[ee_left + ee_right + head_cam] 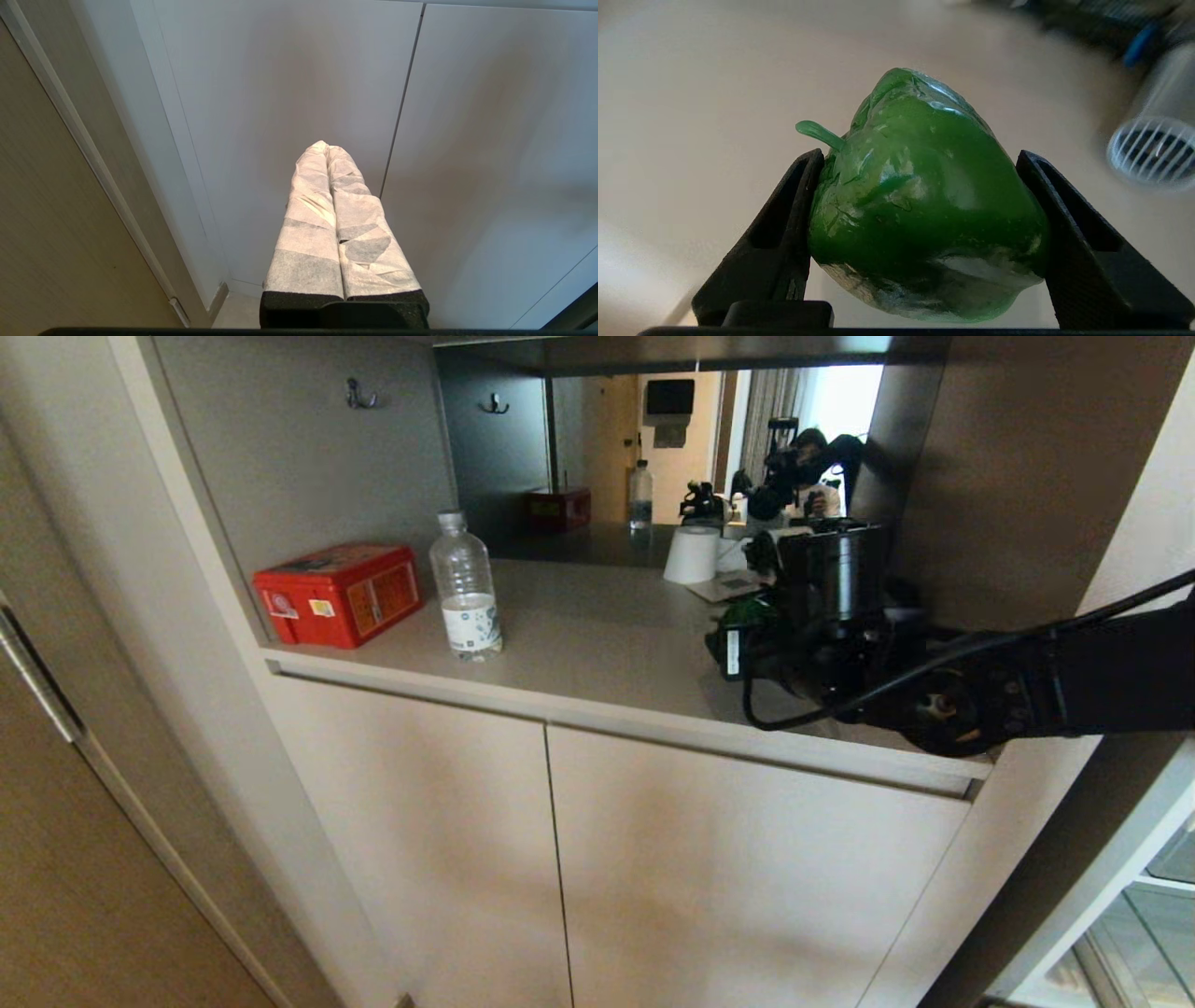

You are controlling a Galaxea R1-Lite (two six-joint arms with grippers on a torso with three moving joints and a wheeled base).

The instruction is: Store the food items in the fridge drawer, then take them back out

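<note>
Green bell pepper [924, 219] sits clamped in the right tool [924, 242] above the table [597, 625]; glossy skin could slip free. Left tool [327, 149] is pressed together.

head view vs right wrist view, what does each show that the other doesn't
Only the head view shows the red box, the bottle, the cabinet doors, a mirror behind the counter and a white roll.

Only the right wrist view shows the right hand closed on the pepper with both fingers against its sides, and the stem.

Both show the beige counter and a bit of green pepper; in the head view the arm hides most of it.
</note>
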